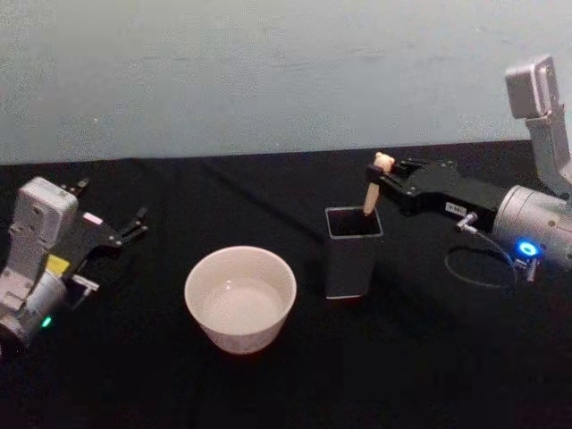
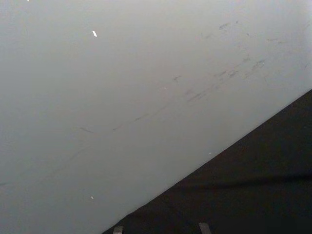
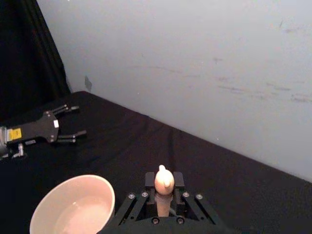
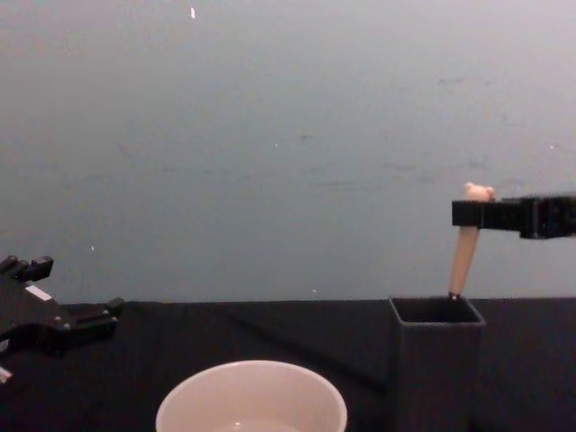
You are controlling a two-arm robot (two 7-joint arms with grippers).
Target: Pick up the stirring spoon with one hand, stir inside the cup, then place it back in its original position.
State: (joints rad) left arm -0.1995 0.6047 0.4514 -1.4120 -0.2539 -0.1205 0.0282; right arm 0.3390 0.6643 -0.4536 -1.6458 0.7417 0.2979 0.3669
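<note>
The right gripper (image 1: 382,180), black with slim fingers on a silver arm, sits at the right of the head view, just above centre height, reaching toward the middle. Its fingers are drawn in on the cream-beige handle of the stirring spoon (image 1: 372,192), clamped just under the tiny bear head. In the chest view the gripper (image 4: 470,213) enters from the right edge as a flat black bar at mid height, with the bear head showing above it and the handle slanting down below it.

The spoon's lower part goes into the open top of the dark grey, square-sectioned, thin-walled holder (image 1: 352,254), which stands upright a little right of centre in the head view; the metal bowl is hidden inside it. In the right wrist view the bear head (image 3: 164,179) stands at the bottom centre between the black fingers.

Left of the holder and apart from it sits the wide round cream-white cup (image 1: 240,298), lower centre of the head view, on the black cloth-covered table (image 1: 429,375).

The left gripper (image 1: 132,227) lies at the far left of the head view, low over the cloth, well apart from the cup, its black fingers spread and holding nothing. A pale grey wall (image 4: 270,135) fills the background.
</note>
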